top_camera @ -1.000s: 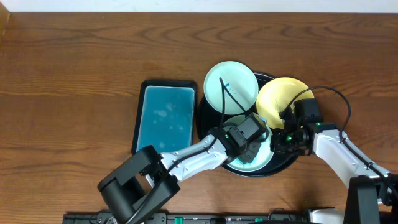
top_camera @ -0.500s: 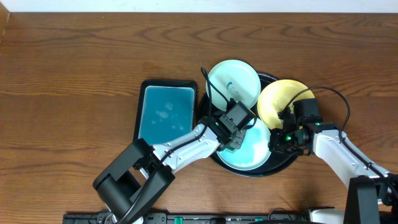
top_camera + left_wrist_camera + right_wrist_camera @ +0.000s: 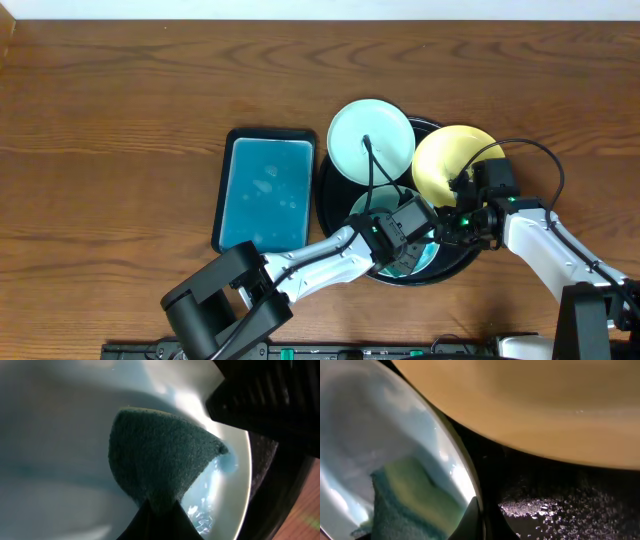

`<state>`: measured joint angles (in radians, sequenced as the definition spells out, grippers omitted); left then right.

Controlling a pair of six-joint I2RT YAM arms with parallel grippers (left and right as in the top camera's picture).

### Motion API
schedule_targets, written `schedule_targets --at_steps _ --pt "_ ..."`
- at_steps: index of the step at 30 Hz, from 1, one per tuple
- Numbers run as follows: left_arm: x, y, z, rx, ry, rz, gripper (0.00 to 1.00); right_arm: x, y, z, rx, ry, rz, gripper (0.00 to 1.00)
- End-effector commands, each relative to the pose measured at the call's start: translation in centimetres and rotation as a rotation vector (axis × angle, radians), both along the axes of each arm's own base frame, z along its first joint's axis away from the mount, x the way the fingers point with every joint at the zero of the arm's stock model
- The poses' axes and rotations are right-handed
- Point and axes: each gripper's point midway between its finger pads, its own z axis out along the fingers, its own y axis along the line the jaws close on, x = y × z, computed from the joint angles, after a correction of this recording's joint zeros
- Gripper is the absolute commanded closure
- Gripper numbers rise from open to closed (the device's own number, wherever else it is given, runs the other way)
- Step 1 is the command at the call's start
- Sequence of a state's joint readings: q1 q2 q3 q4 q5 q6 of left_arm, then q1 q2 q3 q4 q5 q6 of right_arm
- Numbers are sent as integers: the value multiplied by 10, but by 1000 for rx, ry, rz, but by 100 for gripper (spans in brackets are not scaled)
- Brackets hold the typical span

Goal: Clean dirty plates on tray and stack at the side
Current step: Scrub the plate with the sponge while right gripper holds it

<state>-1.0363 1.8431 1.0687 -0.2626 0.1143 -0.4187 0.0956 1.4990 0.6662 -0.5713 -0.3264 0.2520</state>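
Observation:
The round black tray (image 3: 462, 258) holds three plates. One mint-blue plate (image 3: 370, 140) lies at the back and the yellow plate (image 3: 450, 160) at the right. The second mint-blue plate (image 3: 368, 206) lies at the front. My left gripper (image 3: 402, 240) is over this front plate, shut on a dark green sponge (image 3: 160, 465) that is pressed on the wet plate surface (image 3: 60, 435). My right gripper (image 3: 448, 226) is shut on the front plate's right rim (image 3: 470, 485). The right wrist view also shows the sponge (image 3: 405, 502) and the yellow plate (image 3: 545, 405).
A rectangular black tray with teal inside (image 3: 265, 190) lies just left of the round tray. Water droplets lie on the round tray's black floor (image 3: 560, 505). Bare wooden table (image 3: 120, 120) stretches to the left and back.
My left gripper has slid the sponge a little way toward the front plate's front edge. The right gripper and the other plates have stayed put.

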Motion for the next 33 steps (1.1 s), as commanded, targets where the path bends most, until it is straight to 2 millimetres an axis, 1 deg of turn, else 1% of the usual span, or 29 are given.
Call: schedule_targets --at_steps 1,4,7,9,11,15,17,18,19,21,22,25,28,29,33 --pt "3 19 -17 80 -1 25 93 -4 1 -3 1 15 11 99" --pt "30 34 -10 76 -27 101 93 -4 1 -3 1 17 11 99" --pt "59 48 7 38 -50 179 92 -4 1 -3 1 18 11 99" --pt "79 57 27 2 -85 220 93 -4 1 -3 1 18 10 99" --pt "95 65 46 -26 -129 229 92 -4 1 -3 1 18 10 99" --pt "117 75 87 -78 -226 221 93 -4 1 -3 1 18 11 99" --pt "121 77 102 -97 -260 209 93 -4 1 -3 2 18 11 99" --pt "123 77 112 -109 -277 209 93 -4 1 -3 2 18 11 94" --pt "125 77 117 -116 -284 210 93 -4 2 -3 5 18 12 85" --pt "128 78 124 -126 -295 216 92 -5 4 -2 19 20 14 82" --pt "129 77 125 -128 -297 218 92 -5 5 -1 25 20 15 81" --pt "130 79 125 -127 -297 221 93 -5 9 0 45 22 18 84" --pt "130 79 125 -127 -297 221 92 -5 8 0 45 21 18 96" --pt "129 79 124 -125 -294 222 92 -5 8 0 45 22 17 99" --pt "122 86 116 -84 -257 219 93 -10 8 -1 44 43 17 99"
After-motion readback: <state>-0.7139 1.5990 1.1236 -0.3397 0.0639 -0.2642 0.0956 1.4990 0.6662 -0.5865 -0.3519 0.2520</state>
